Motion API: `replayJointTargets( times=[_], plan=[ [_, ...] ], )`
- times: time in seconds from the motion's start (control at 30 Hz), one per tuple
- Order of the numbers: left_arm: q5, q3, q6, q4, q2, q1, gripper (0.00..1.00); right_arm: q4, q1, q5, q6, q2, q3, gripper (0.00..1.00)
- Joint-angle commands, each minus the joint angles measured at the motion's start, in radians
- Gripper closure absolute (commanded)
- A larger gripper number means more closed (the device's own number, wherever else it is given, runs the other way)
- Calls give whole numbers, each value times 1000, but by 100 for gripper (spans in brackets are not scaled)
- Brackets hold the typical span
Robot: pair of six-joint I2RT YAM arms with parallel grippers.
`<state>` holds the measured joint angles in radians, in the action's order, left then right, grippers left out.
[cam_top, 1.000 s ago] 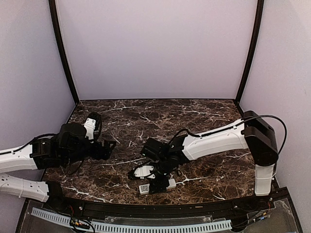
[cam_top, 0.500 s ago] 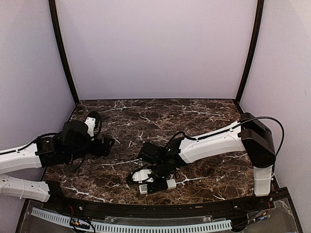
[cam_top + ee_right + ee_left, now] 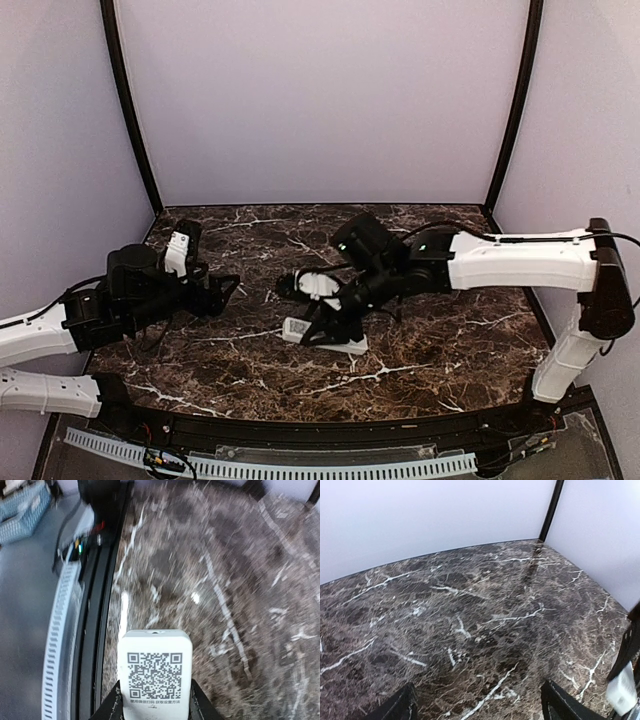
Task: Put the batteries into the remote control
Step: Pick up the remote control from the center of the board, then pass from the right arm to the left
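The remote control is a slim white bar, held above the marble near the table's middle by my right gripper. In the right wrist view its label face with a square code patch points at the camera, and the black fingers press both long sides. My left gripper hovers to the left of it, open with nothing between its fingertips. At the right edge of the left wrist view shows a blurred white piece, likely the remote. The batteries are out of view.
Dark marble tabletop enclosed by pale walls and two black corner posts. A black rail and a white perforated strip run along the near edge; they also appear as the white strip left of the remote.
My right gripper has shut on the remote, raised it from near the front edge and carried it back toward the table's middle. The left arm has shifted slightly, still open.
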<state>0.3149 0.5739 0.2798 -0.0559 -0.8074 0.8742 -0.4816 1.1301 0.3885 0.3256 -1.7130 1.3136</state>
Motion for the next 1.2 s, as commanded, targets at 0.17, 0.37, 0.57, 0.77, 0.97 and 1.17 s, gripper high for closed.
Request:
replayJointTargets(
  times=[0.17,0.37,0.57,0.77,0.97,1.17],
  plan=[
    [-507,143,-239,424,-193,-3,11,506,-292,426,-335,253,-28,85],
    [-749,355,-214,441,-414,-6,9,594,-329,540,-400,253,66,86],
    [-862,463,-166,509,-523,-7,11,792,-334,571,-520,282,28,86],
    [-951,474,-120,635,-553,-6,11,886,-332,533,-568,302,-30,87],
    [-966,498,-79,664,-592,-6,8,921,-332,493,-591,298,-48,88],
    [-901,507,-47,695,-605,-6,9,970,-332,480,-623,294,-73,89]
  ],
)
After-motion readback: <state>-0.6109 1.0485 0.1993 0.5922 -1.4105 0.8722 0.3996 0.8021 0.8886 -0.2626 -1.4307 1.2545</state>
